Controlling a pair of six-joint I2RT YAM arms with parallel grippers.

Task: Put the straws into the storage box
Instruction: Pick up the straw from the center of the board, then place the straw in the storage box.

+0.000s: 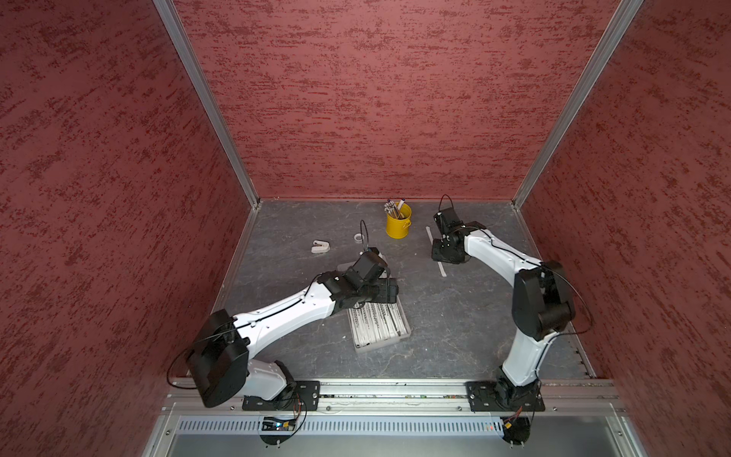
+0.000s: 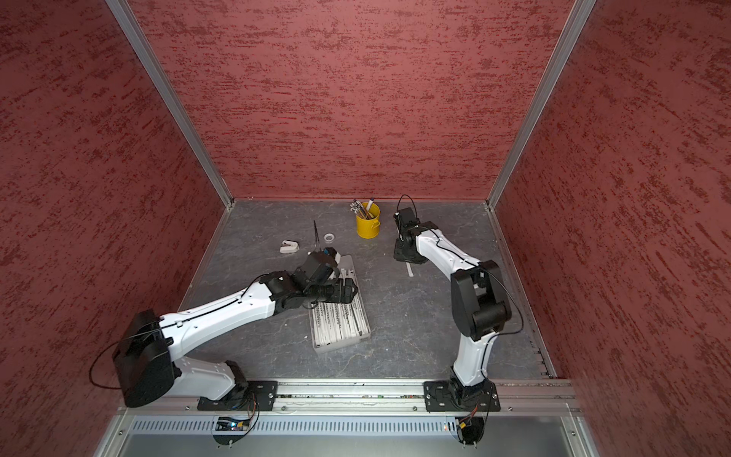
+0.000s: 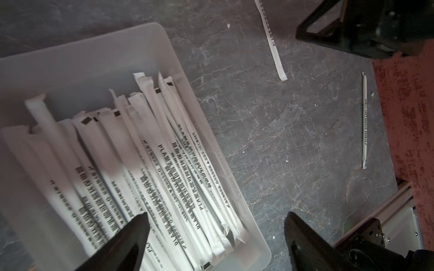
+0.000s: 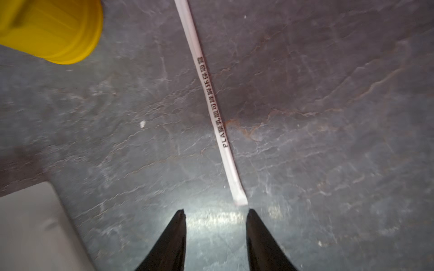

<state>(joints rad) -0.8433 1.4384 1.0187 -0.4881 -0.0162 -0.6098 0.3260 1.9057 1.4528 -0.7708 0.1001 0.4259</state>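
1. Jaws of the right gripper (image 4: 216,212) stood partly apart with nothing between them, so it held no object.
2. Just ahead of its fingertips (image 4: 253,223), one loose straw (image 4: 211,98) lay flat on the grey stone-patterned table (image 4: 328,140). The near end of the straw was close to one fingertip but apart from it.
3. In the right wrist view a yellow bucket (image 4: 54,30) stood beside the far part of this straw. A corner of the storage box (image 4: 28,223) showed at the edge.
4. The left gripper (image 3: 216,214) was spread wide and was empty. One finger (image 3: 126,239) hung over the straws (image 3: 164,176) in the box, and the other was over bare table beyond the box wall. I could not tell whether the first finger touched the straws.
5. Most of the straws lay lengthwise inside the storage box in a loose, overlapping layer. One end of the box floor was bare.
6. In both top views the box lay near the middle of the table, under the left gripper. The loose straw lay farther back on the robot's right side, next to the right gripper.
7. A second loose straw (image 3: 364,122) lay on the table near the red wall (image 3: 404,105), well apart from the box.
8. Farther back, the bucket held dark-tipped pens (image 1: 393,207). A white tape roll (image 1: 359,237) and a small white object (image 1: 320,246) lay on the table on the robot's left side of the bucket.
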